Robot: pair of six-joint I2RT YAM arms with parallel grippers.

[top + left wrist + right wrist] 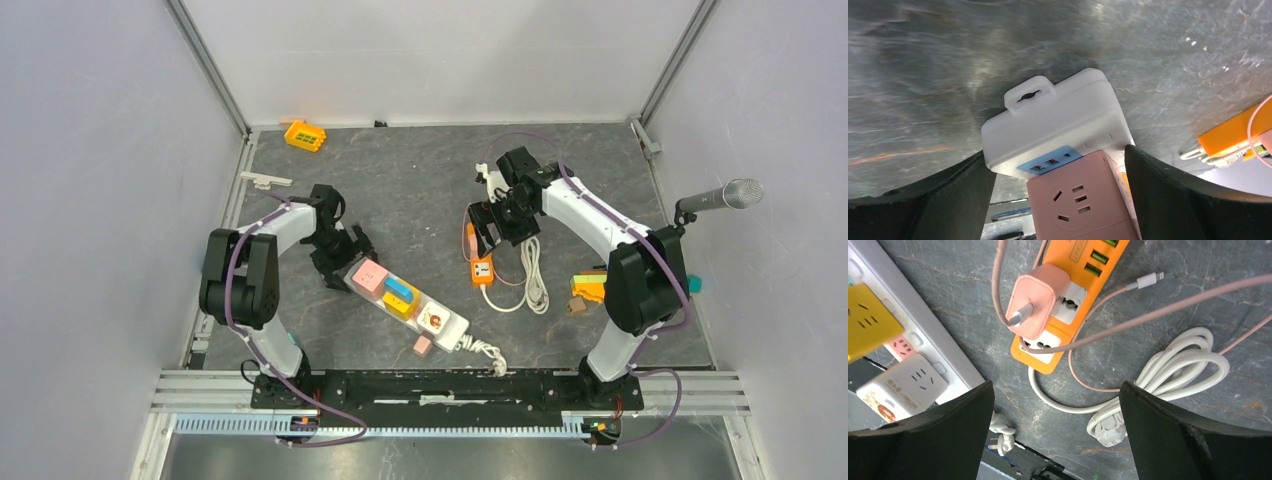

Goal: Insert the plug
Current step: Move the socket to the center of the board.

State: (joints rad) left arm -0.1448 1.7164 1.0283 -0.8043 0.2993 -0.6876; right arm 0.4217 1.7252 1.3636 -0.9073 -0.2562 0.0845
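A white power strip [452, 330] lies diagonally mid-table, carrying a pink cube adapter [370, 275], a blue and yellow one [400, 296] and a white one [434, 318]. My left gripper [338, 257] is open and straddles the strip's upper-left end [1058, 115], its fingers [1193, 200] either side of the pink cube [1080, 200] without touching. A small pink plug [423, 346] lies loose beside the strip. The strip's white cord plug [997, 441] rests near the front rail. My right gripper [1055, 435] hangs open above the mat beside the orange strip [1075, 290].
A pink charger [1035, 300] with a pink cable sits in the orange strip [482, 270]. A coiled white cord [536, 275] lies to its right. An orange block [304, 135] sits far back-left, small coloured pieces [588, 288] by the right arm, and a microphone [725, 196] at right.
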